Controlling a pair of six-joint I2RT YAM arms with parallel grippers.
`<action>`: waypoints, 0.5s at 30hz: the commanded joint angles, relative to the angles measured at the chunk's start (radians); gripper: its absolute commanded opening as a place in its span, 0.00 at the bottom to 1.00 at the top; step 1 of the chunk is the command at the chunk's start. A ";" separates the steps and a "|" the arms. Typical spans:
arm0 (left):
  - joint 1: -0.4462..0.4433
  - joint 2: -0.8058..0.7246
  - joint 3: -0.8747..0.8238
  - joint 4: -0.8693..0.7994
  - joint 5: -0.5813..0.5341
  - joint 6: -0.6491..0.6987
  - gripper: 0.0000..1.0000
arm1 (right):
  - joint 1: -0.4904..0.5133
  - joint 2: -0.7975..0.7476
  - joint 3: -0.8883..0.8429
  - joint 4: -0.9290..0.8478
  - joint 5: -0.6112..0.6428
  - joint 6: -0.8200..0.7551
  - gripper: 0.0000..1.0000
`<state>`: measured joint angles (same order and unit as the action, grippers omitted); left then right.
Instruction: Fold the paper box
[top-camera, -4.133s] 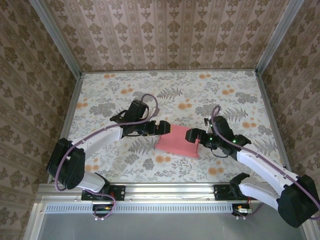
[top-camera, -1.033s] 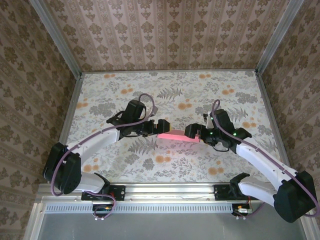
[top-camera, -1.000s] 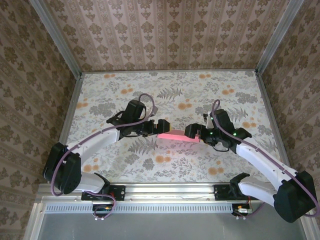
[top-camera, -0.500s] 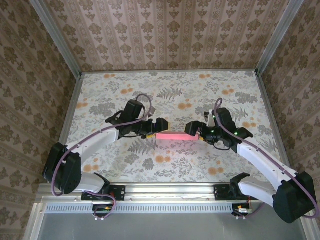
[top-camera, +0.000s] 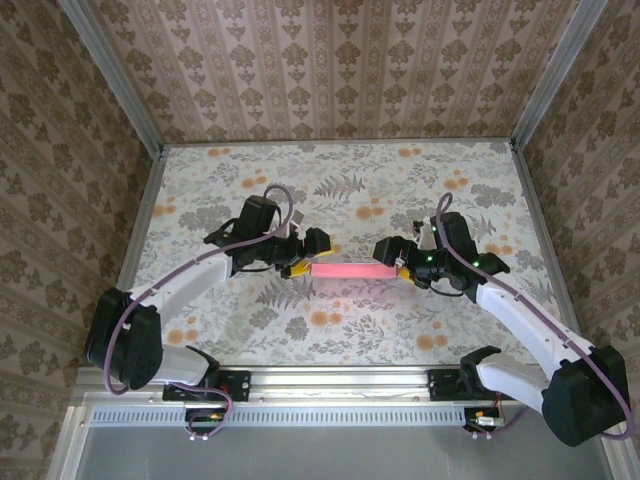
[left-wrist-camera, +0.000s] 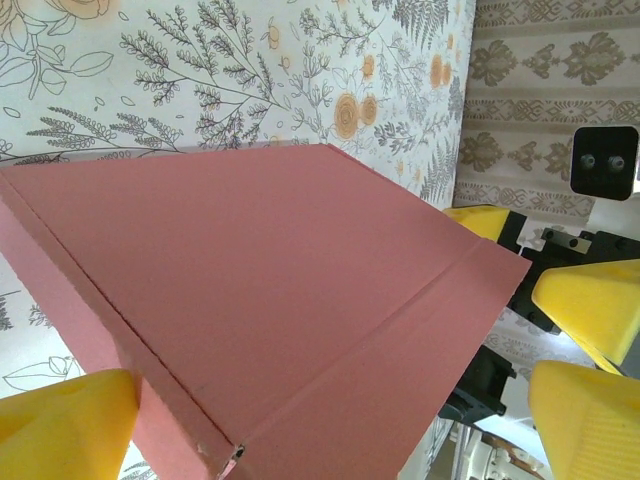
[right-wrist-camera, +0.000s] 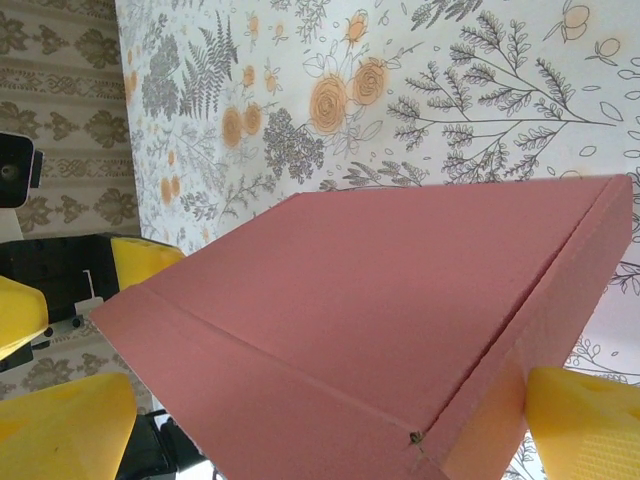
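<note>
Fingers spread wide on both arms, paper box (top-camera: 352, 270) between them

Top: left fingers (top-camera: 297, 268) and right fingers (top-camera: 404, 271) sit at opposite ends of the box, mid-bench (top-camera: 400, 190). Box reads as 1 thin pink strip, edge-on.
Left wrist: 1 yellow finger (left-wrist-camera: 65, 425) touches the box's near edge, the other stands clear. Pink face toward camera, creases visible.
Right wrist: same, 1 finger (right-wrist-camera: 585, 420) on the box edge, the other clear.
Can't tell if the box rests on the bench.

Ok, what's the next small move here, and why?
Probably keep both jaws open and go on tilting the box. The paper box looks up on edge, a thin strip from above, and the left gripper and right gripper straddle its ends with jaws open, holding it between them with one finger each.
</note>
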<state>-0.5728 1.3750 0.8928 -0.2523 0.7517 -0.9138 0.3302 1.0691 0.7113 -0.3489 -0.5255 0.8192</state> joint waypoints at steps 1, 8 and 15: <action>-0.007 0.022 0.024 0.068 0.092 -0.033 1.00 | 0.007 0.024 0.019 0.074 -0.102 0.026 1.00; -0.001 0.073 0.034 0.088 0.115 -0.038 1.00 | 0.006 0.068 0.011 0.112 -0.104 0.031 1.00; 0.013 0.105 0.056 0.085 0.122 -0.030 1.00 | -0.003 0.098 0.014 0.122 -0.100 0.030 1.00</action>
<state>-0.5529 1.4700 0.8997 -0.2317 0.7803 -0.9279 0.3180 1.1564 0.7109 -0.3084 -0.5293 0.8230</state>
